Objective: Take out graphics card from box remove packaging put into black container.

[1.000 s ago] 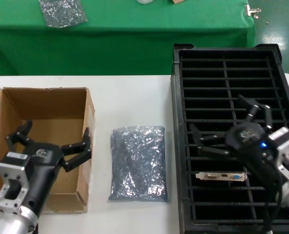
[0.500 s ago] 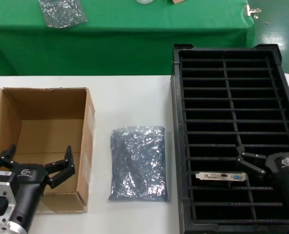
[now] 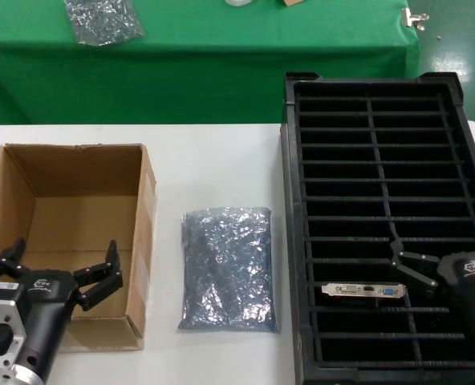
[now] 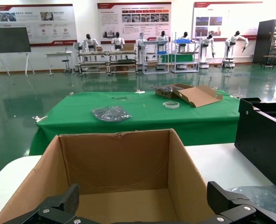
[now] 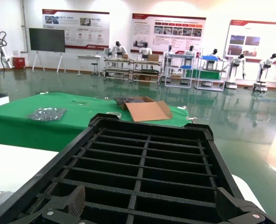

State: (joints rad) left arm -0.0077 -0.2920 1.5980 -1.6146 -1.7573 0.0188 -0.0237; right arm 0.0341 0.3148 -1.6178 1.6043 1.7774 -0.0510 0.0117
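card (image 3: 363,289) sits in the tray (image 3: 295,241); both pincers spread, left (image 3: 57,273) over box (image 3: 145,208), right (image 3: 442,261) over tray.

The big black container (image 5: 142,163) is filling most of the view, with two rows of thin slots running away from the camera. The right gripper (image 5: 161,212) is sitting low over its near end, its two dark fingers (image 5: 75,201) spread wide apart. Behind the tray, a green table (image 5: 17,116) is holding a crinkly silver bag (image 5: 47,113) and an open cardboard box (image 5: 145,109).
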